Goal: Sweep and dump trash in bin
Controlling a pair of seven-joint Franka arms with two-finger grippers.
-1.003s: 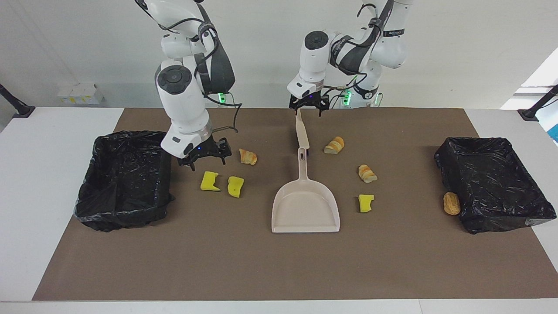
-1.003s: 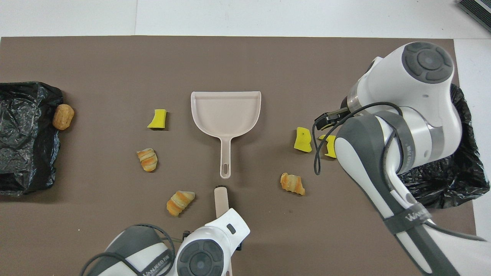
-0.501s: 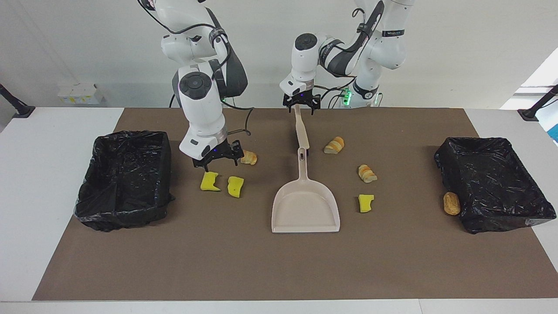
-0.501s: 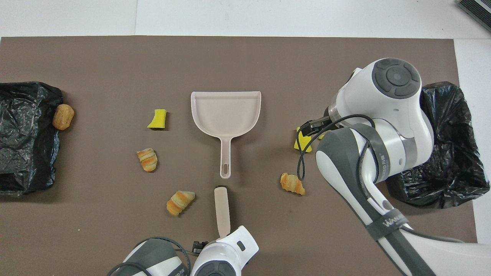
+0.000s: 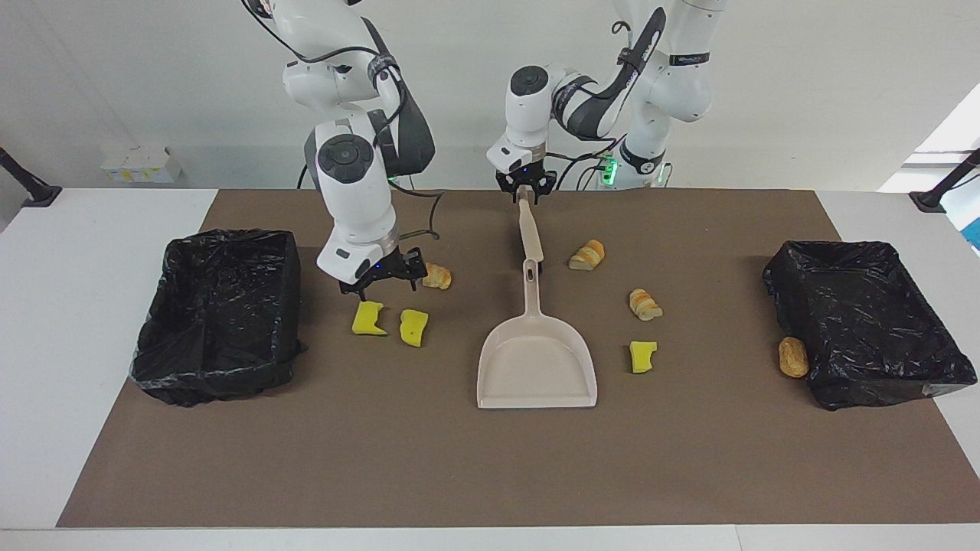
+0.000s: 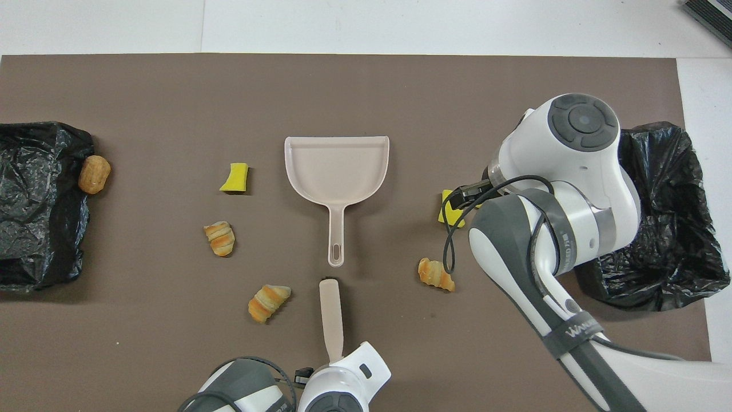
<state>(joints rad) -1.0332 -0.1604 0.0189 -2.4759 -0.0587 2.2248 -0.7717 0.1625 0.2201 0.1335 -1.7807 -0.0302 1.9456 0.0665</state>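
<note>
A beige brush lies on the brown mat, nearer to the robots than the beige dustpan. My left gripper is closing on the brush's end nearest the robots. Trash lies around the dustpan: yellow chunks and bread lumps. My right gripper hangs open over the mat just above the two yellow chunks. In the overhead view its arm hides one of them.
Two bins lined with black bags stand at the table's ends, one beside my right arm and one at the left arm's end. A brown lump rests against the second bin's wall.
My right gripper has moved a little toward the table's middle, still above the yellow chunks. My left gripper drew back along the brush and is closing on its end.
</note>
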